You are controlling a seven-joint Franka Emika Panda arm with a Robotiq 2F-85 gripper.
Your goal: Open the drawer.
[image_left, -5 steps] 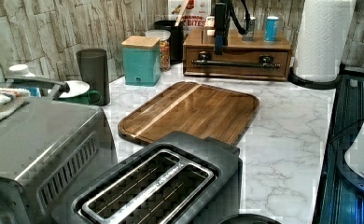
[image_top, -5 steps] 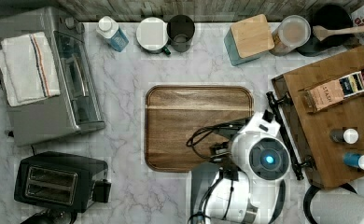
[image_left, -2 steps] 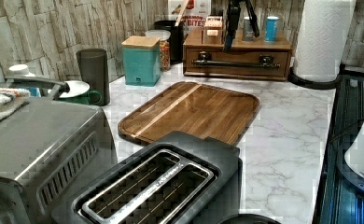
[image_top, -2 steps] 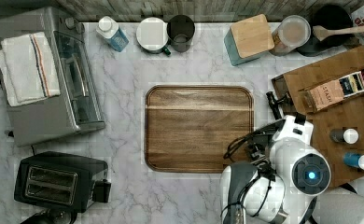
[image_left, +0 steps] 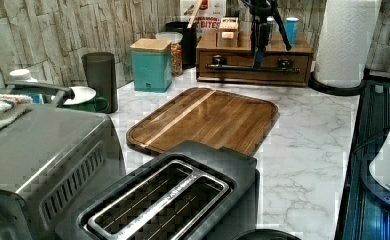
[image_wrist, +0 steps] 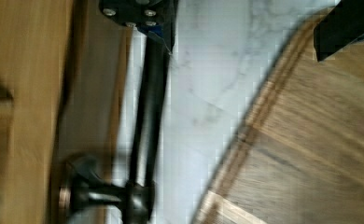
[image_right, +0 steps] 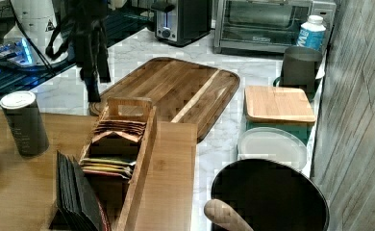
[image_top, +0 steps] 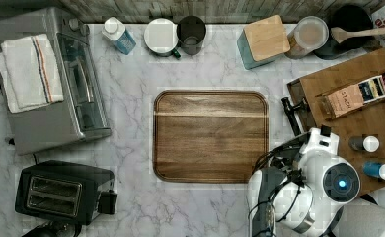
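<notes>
Drawer (image_left: pixel 243 76) set in the front of a low wooden cabinet, at the far end of the cutting board (image_top: pixel 210 136) in the left view, apart from the board with a strip of desk between. Long black bar handle (image_left: pixel 233 66) across its front, on two dark mounts. In the top view, placed to the top view's right of the cutting board, under the light-brown cabinet top (image_top: pixel 373 118), with a narrow part of it showing past the edge toward the board.

Gripper (image_wrist: pixel 245 28) pointing down in front of the drawer, between the cabinet and the cutting board. Fingers spread wide, holding nothing. One finger right against the handle (image_wrist: pixel 145 126), the other above the rounded corner of the board. Cannot tell whether that first finger really touches the bar. Seen in the right view as a dark shape (image_right: pixel 95 84) hanging just off the board's near corner.

Desk (image_top: pixel 131 163) of white marble with grey veins, the cutting board lying flat in its middle. Wall (image_left: pixel 43 35) of grey, rough planks or tiles behind the board in the left view. Toaster oven (image_top: pixel 47 123) and black toaster (image_top: pixel 62 190) to the top view's left of the board, a striped towel (image_top: pixel 30 71) folded on the oven. Teal canister (image_left: pixel 151 67) with a wooden lid and a dark cup (image_left: pixel 99 75) between the board and the wall. White paper towel roll (image_left: pixel 345 42) beside the cabinet, past the board's far corner.
</notes>
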